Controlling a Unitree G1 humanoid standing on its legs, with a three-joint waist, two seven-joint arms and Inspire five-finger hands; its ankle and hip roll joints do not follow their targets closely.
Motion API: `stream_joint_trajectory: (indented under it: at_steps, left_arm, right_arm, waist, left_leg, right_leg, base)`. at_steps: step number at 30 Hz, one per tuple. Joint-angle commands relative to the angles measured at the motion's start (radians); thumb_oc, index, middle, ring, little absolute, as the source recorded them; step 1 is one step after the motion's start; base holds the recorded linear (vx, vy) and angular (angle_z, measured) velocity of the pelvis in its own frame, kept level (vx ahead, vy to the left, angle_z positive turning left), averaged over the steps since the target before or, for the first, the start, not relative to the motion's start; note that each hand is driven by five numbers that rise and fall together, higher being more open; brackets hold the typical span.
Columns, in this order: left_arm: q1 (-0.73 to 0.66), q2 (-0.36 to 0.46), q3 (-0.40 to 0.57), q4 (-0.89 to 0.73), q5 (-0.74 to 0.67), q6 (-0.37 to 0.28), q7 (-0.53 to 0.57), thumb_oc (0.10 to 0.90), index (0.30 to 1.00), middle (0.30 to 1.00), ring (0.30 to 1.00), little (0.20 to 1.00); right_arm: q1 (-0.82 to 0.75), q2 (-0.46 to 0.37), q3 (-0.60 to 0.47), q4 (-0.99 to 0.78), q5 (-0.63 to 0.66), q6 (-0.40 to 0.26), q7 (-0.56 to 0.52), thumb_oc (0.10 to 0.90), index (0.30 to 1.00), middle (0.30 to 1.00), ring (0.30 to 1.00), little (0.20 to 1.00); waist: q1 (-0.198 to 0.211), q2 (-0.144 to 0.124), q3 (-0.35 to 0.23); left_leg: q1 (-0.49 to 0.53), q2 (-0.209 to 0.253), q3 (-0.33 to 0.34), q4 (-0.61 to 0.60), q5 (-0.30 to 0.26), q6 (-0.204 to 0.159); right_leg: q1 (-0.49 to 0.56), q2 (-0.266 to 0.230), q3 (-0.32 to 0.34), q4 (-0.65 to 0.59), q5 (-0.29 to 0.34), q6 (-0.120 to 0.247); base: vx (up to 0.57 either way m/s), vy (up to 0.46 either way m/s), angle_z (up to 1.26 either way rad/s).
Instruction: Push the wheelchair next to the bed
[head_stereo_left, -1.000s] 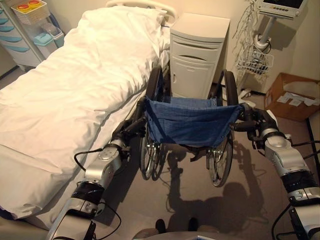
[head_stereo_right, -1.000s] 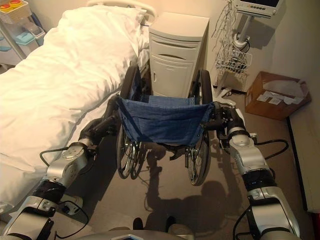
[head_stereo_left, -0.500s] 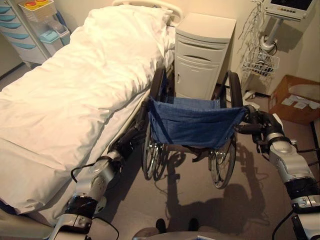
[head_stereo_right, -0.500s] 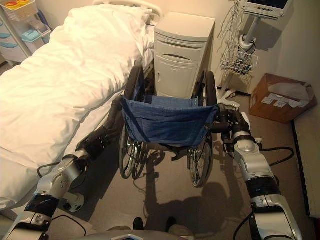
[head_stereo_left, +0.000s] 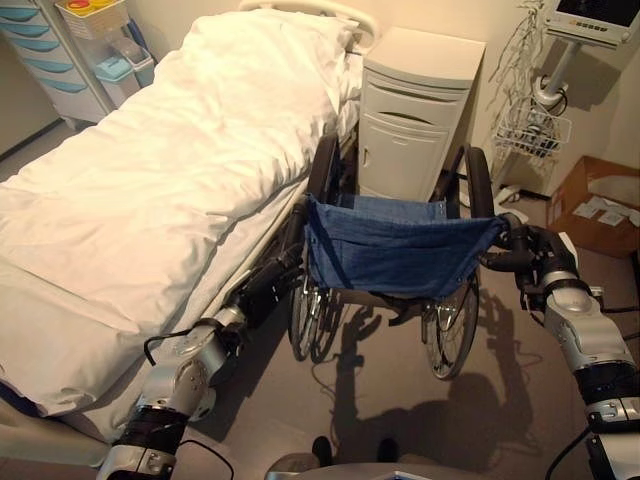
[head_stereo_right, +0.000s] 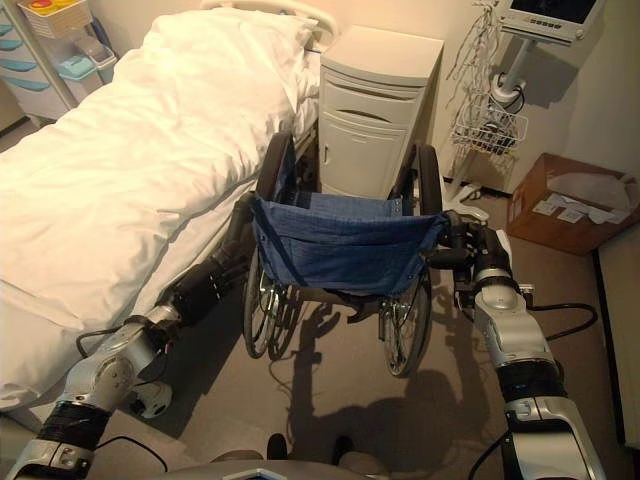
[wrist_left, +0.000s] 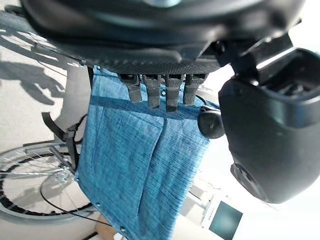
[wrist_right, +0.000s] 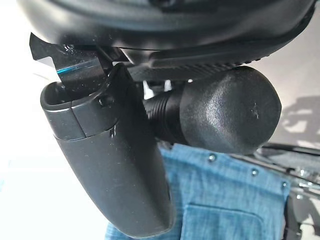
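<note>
The wheelchair (head_stereo_left: 400, 255), with a blue cloth backrest and large spoked wheels, stands close along the right side of the white bed (head_stereo_left: 150, 170), facing a bedside cabinet. My right hand (head_stereo_left: 530, 252) is open at the right push handle (wrist_right: 227, 112), whose black knob lies against the palm by the thumb (wrist_right: 110, 155). My left hand (head_stereo_left: 268, 288) is beside the left push handle (wrist_left: 210, 124), at the same height. Its fingers (wrist_left: 156, 92) are relaxed and hold nothing, pointing at the blue backrest (wrist_left: 140, 165).
A white bedside cabinet (head_stereo_left: 415, 120) stands just ahead of the wheelchair. A monitor stand with a wire basket (head_stereo_left: 530, 125) and a cardboard box (head_stereo_left: 600, 200) are at the right. A drawer trolley (head_stereo_left: 60, 60) stands beyond the bed at far left.
My left hand has come off the left push handle and moved beside it. The right hand has opened at its handle. The whole view has shifted as the camera moved.
</note>
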Motion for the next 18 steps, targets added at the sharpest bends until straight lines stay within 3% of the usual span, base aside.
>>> stream_joint_trajectory:
  at_steps: [1,7,10,18]
  left_arm:
    - [-0.038,0.043,0.047,-0.042,-0.025,-0.069,0.018,0.800,0.900,0.900,0.900,0.900]
    - [-0.015,0.007,0.080,0.044,-0.014,-0.178,0.084,0.800,0.900,0.900,0.900,0.900]
    - [-0.006,-0.014,0.091,0.061,-0.010,-0.202,0.085,0.800,0.900,0.900,0.900,0.900]
    - [0.033,-0.036,0.101,0.167,0.064,-0.261,0.060,0.800,0.900,0.900,0.900,0.900]
  right_arm:
    - [0.019,-0.154,-0.080,0.043,-0.075,-0.068,-0.087,0.800,0.900,0.900,0.900,0.900]
    - [0.032,-0.152,-0.100,0.057,-0.059,-0.073,-0.094,0.800,0.900,0.900,0.900,0.900]
    - [0.037,-0.148,-0.114,0.062,-0.032,-0.080,-0.096,0.800,0.900,0.900,0.900,0.900]
    - [0.065,-0.120,-0.198,0.070,0.210,-0.139,-0.129,0.800,0.900,0.900,0.900,0.900]
  waist:
    - [0.004,-0.015,-0.087]
    - [0.004,-0.020,-0.090]
    - [0.004,-0.022,-0.088]
    - [0.000,-0.026,-0.085]
  left_leg:
    - [0.013,-0.006,0.018,0.009,-0.049,-0.059]
    - [0.011,-0.005,0.021,0.009,-0.049,-0.060]
    - [0.012,-0.005,0.021,0.009,-0.050,-0.059]
    - [0.013,-0.003,0.026,0.009,-0.054,-0.059]
  right_leg:
    - [0.004,-0.010,-0.040,0.028,0.009,0.056]
    - [0.002,-0.010,-0.048,0.028,0.005,0.052]
    - [0.003,-0.009,-0.048,0.030,0.002,0.049]
    - [0.002,-0.005,-0.044,0.034,-0.003,0.045]
  base:
    - [0.00,0.000,0.00]
    - [0.00,0.000,0.00]
    - [0.00,0.000,0.00]
    - [0.00,0.000,0.00]
